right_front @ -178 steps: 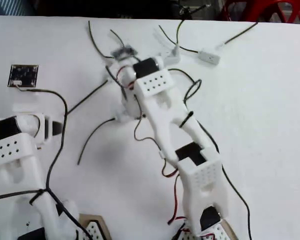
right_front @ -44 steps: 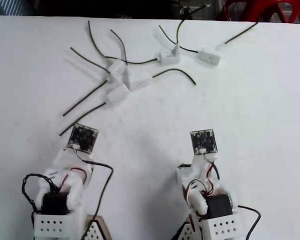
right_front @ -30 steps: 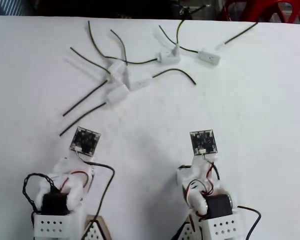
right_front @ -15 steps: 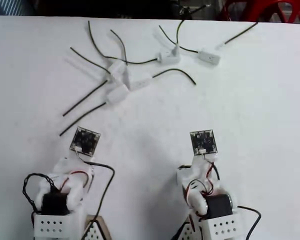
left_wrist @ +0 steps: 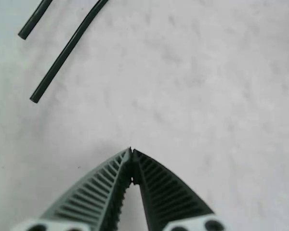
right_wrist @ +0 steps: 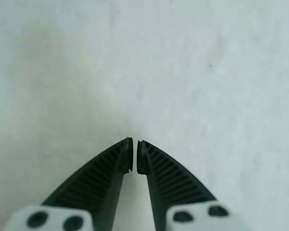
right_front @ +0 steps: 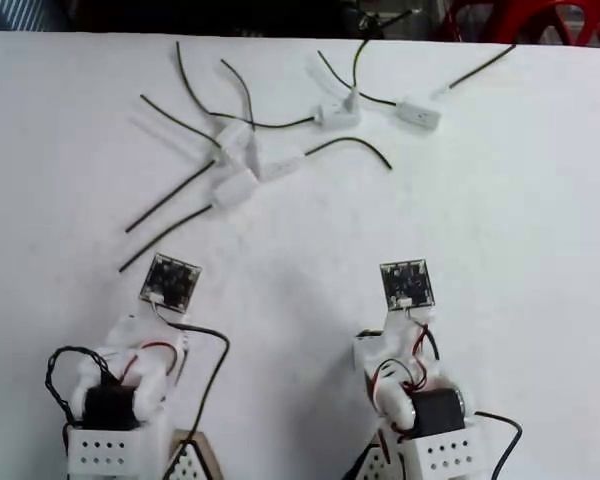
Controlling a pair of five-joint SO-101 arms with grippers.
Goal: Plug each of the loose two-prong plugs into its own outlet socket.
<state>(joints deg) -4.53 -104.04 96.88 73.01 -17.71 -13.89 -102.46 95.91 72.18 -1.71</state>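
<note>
Honestly, you look nowhere near a grab right now. Your left gripper (left_wrist: 131, 155) is pressed together on nothing, low over the table (right_front: 520, 260) at the near edge. Your right gripper (right_wrist: 134, 156) is the same: tips all but touching, nothing between them. Just past the left one lie two loose cable ends (left_wrist: 62, 55), not touching it. Farther out, left of centre in the high view, is the cluster (right_front: 242, 165) of white connector bodies with dark cables fanning off. Several bodies there touch or sit in line, so some plugs may already be in their sockets, but you can't tell from up there whether any are properly seated. Farthest away sit two more: a white piece (right_front: 338, 116) and, to its right, a block (right_front: 420, 113). They're clearly apart with table showing between them, so I'd call them two separate sockets, each with a plug at it. My read is no loose plug left to do, with both arms well short of everything.
</note>
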